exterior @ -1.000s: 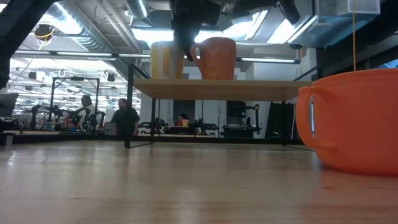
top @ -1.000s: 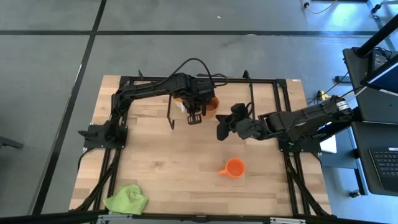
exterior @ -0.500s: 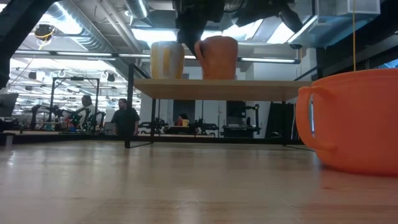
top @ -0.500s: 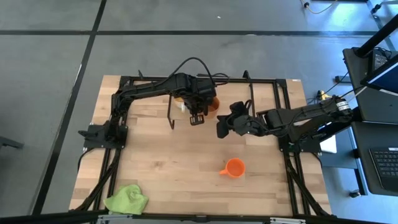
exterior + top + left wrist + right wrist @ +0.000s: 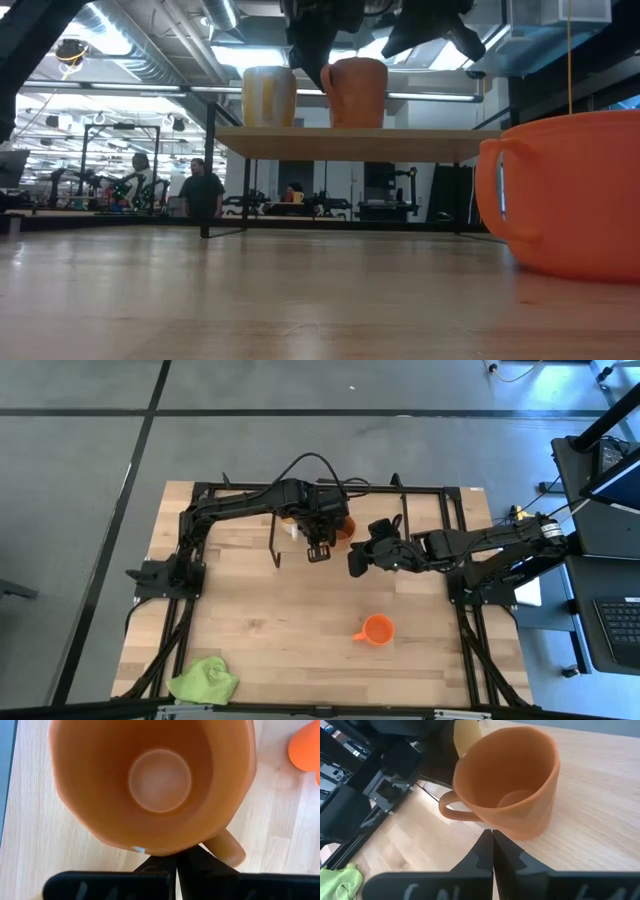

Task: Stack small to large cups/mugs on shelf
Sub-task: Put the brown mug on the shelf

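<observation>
Since the earlier frames, the right gripper (image 5: 357,563) has drawn closer to the shelf (image 5: 350,143), and the left gripper (image 5: 317,550) has shifted slightly beside the brown mug (image 5: 352,92). Both grippers have their fingers pressed together and hold nothing. In the high view the left gripper hangs over the shelf just beside the brown mug, while the right gripper sits a little to the mug's right, apart from it. In the left wrist view the brown mug (image 5: 150,785) is seen from above, open end up, with its handle toward the closed fingers. In the low view the white mug (image 5: 268,96) and the brown mug stand upright side by side on the shelf, near each other. The orange mug (image 5: 375,630) stands on the table (image 5: 260,630), well apart from the shelf. A green cloth (image 5: 205,682) lies near the table's front left corner.
</observation>
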